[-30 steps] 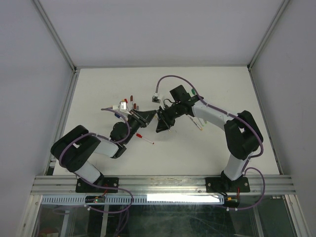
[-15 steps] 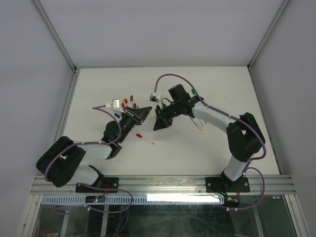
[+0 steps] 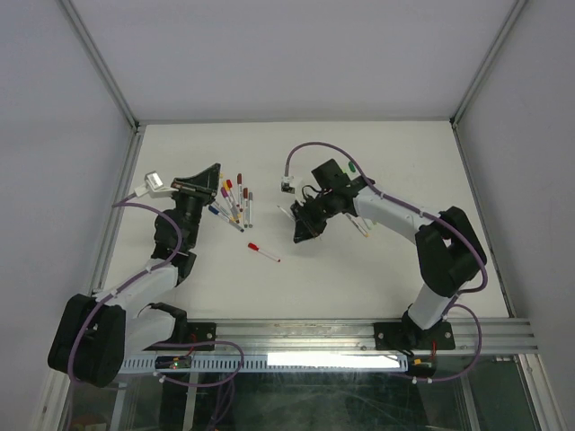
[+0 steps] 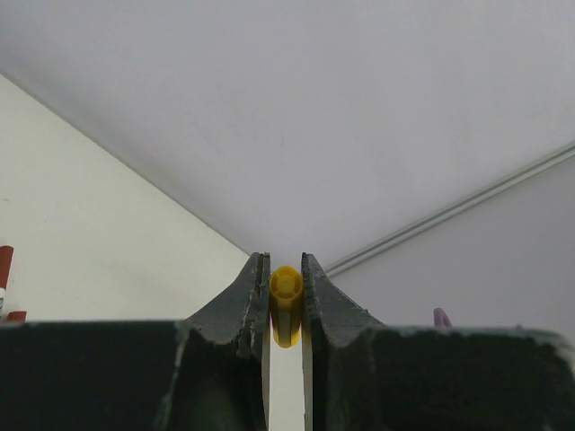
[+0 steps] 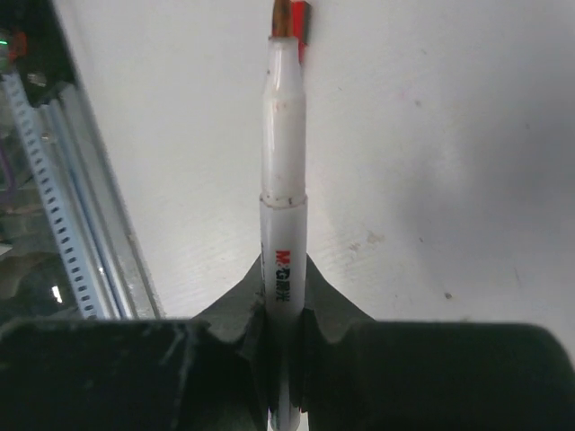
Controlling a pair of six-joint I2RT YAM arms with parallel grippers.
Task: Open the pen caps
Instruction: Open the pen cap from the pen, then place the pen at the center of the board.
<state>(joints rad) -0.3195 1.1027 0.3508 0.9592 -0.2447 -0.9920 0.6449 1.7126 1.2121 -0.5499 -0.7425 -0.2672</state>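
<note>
Left claw (image 4: 286,268) clamped on yellow pen cap (image 4: 286,310), lower end hidden inside grip. Right claw (image 5: 284,278) grips white pen barrel (image 5: 284,180), rear hidden in claw. Other capped pens (image 3: 235,202) clustered on table (image 3: 377,162), small, details unclear.

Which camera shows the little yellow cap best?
The left wrist view: the yellow cap sits close up, pinched in the left gripper. From the top view it is too small to make out, and the right wrist view shows a white pen instead.
</note>
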